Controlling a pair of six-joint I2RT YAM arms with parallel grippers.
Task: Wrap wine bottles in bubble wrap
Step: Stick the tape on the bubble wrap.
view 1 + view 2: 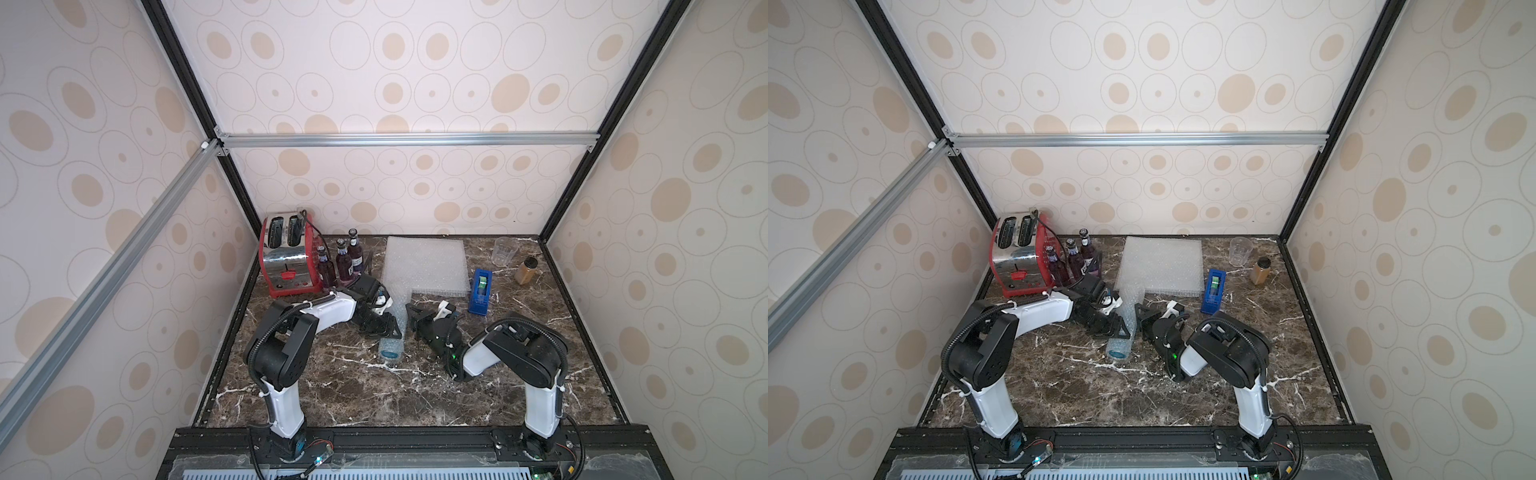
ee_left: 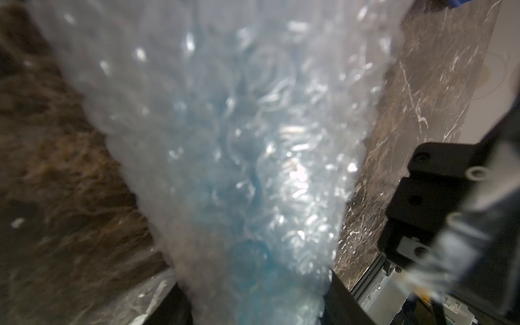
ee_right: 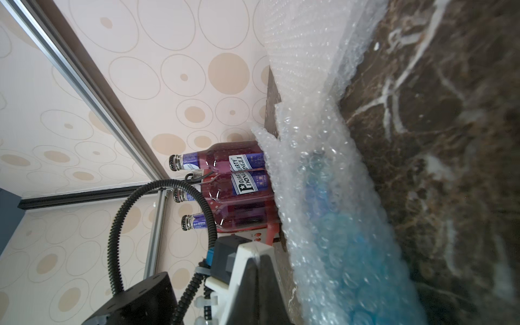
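Observation:
The blue wine bottle [image 1: 390, 351] [image 1: 1118, 349] lies mid-table, rolled inside a tube of bubble wrap [image 2: 253, 140] [image 3: 332, 225]; its blue base shows at the near end. My left gripper [image 1: 392, 328] [image 1: 1121, 328] [image 2: 257, 298] holds this tube, one finger pressed against each side. My right gripper [image 1: 415, 316] [image 1: 1140, 311] [image 3: 257, 261] is shut and empty, just right of the tube. Three purple wine bottles [image 1: 344, 259] [image 1: 1074, 257] [image 3: 242, 180] stand at the back left. A flat stack of bubble wrap sheets [image 1: 428, 262] [image 1: 1163, 262] lies at the back middle.
A red toaster [image 1: 286, 253] stands in the back left corner beside the purple bottles. A blue tape dispenser [image 1: 481, 291] sits right of the sheet stack. A clear cup [image 1: 504, 251] and an amber jar [image 1: 525, 270] stand at the back right.

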